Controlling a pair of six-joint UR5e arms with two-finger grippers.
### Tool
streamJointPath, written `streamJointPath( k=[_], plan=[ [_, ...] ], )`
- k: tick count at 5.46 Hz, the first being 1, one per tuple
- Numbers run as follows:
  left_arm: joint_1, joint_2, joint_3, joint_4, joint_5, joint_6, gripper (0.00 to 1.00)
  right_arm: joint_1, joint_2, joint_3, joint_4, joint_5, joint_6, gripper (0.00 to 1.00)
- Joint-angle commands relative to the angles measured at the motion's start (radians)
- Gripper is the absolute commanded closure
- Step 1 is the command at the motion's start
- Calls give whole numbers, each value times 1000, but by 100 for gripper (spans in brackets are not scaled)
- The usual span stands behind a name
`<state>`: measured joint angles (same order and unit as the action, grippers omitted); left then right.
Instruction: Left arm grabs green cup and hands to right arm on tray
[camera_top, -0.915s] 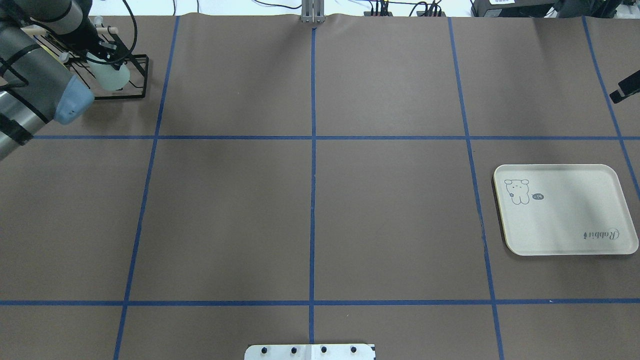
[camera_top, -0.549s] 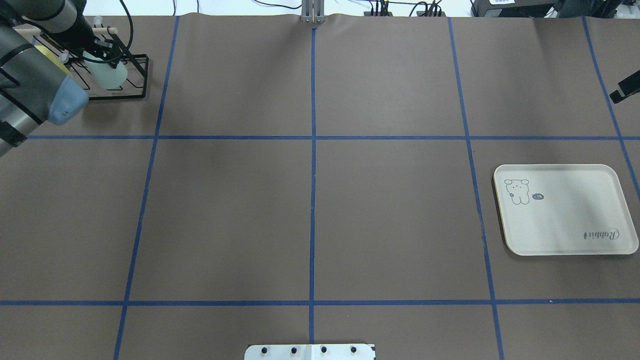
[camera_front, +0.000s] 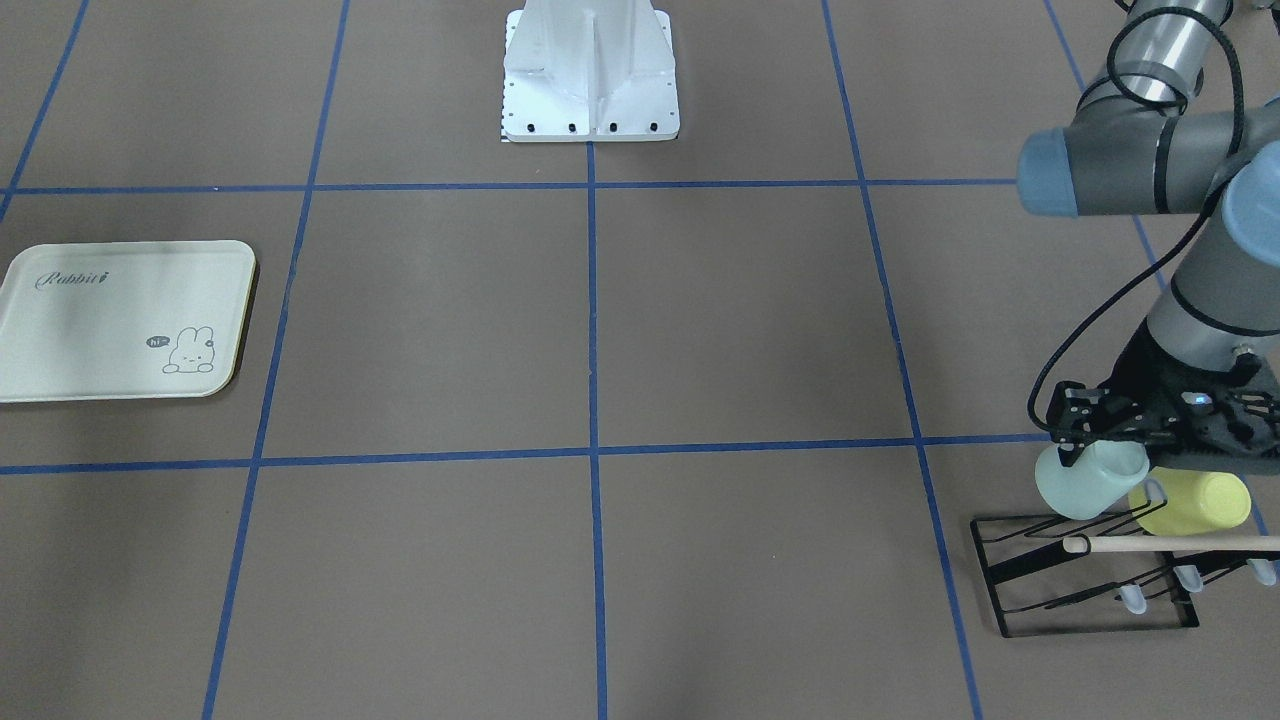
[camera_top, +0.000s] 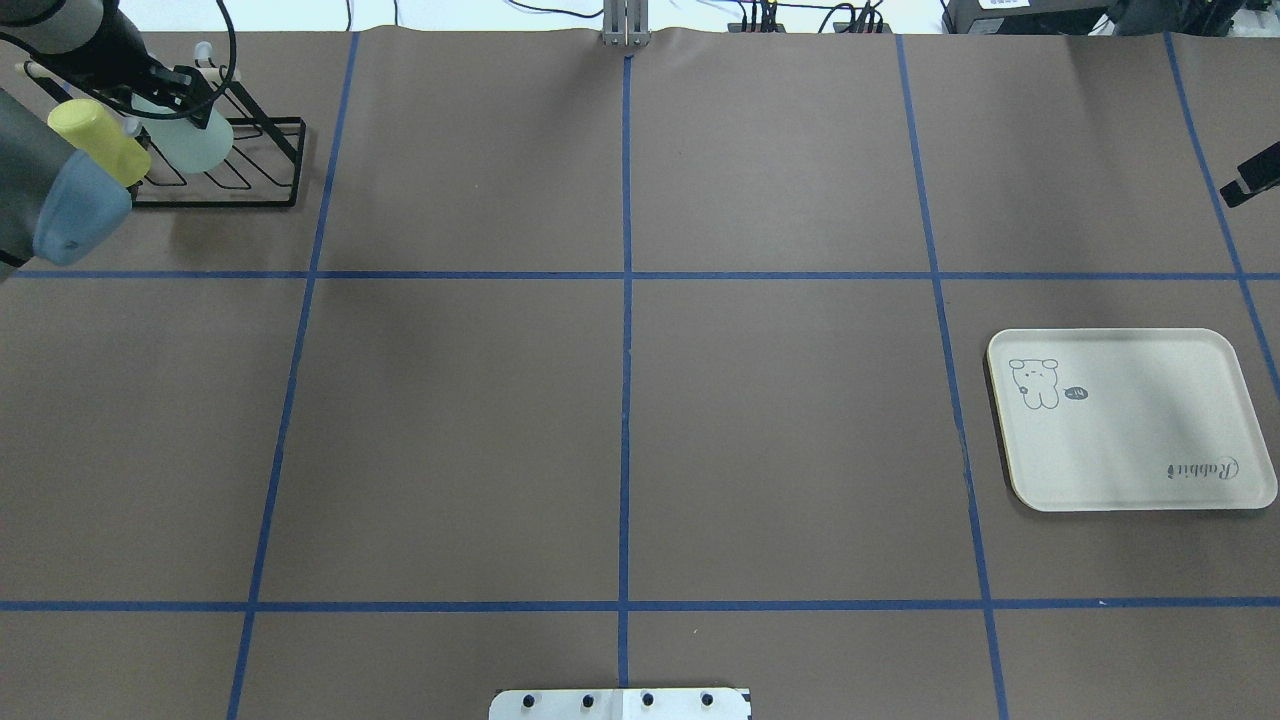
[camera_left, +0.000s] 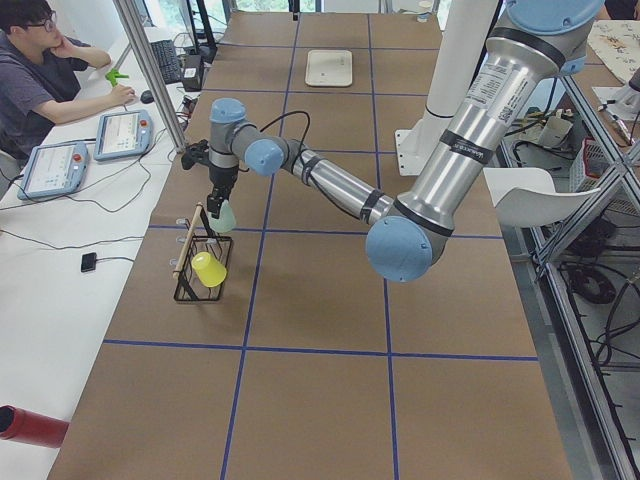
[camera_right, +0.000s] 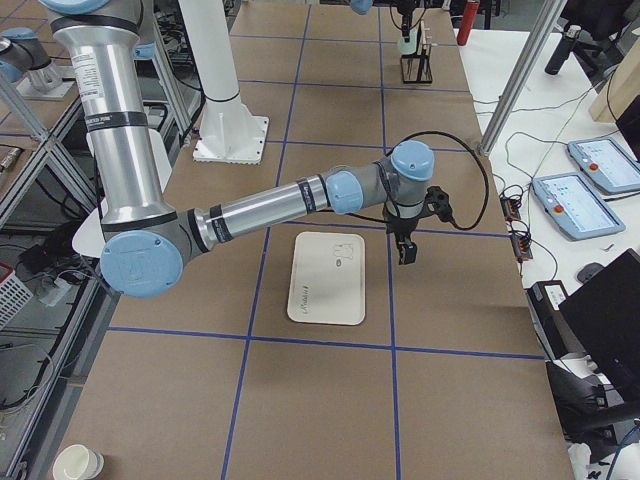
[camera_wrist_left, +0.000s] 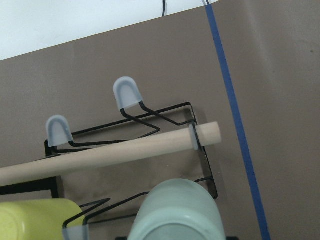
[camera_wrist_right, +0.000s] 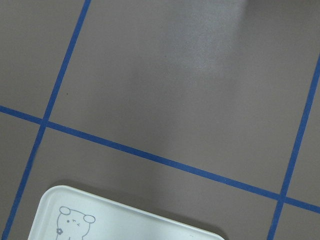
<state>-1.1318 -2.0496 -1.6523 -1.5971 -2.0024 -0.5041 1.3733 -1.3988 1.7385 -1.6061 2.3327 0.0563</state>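
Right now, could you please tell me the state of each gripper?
Left gripper: closed on the green cup.
Right gripper: empty; whether open or closed cannot be told.

The left wrist view's edge crops the green cup (camera_wrist_left: 175, 212).

Bright even overhead light; soft shadows on table (camera_top: 450, 420) (pale sheen, right wrist view); focus sharp.
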Motion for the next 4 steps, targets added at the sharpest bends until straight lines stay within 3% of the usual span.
streamJointPath(
  k=[1, 3, 4],
  plan=[
    [-64, 5, -154, 126, -71, -14, 89, 0, 0, 1, 0, 0, 0, 0],
    [-59, 12, -149, -6, -84, -225, 86, 0, 11, 4, 27, 5, 49, 0],
    [-36, 31, -149, -106, -84, -363, 87, -16, 11, -5, 155, 5, 241, 0]
  ],
)
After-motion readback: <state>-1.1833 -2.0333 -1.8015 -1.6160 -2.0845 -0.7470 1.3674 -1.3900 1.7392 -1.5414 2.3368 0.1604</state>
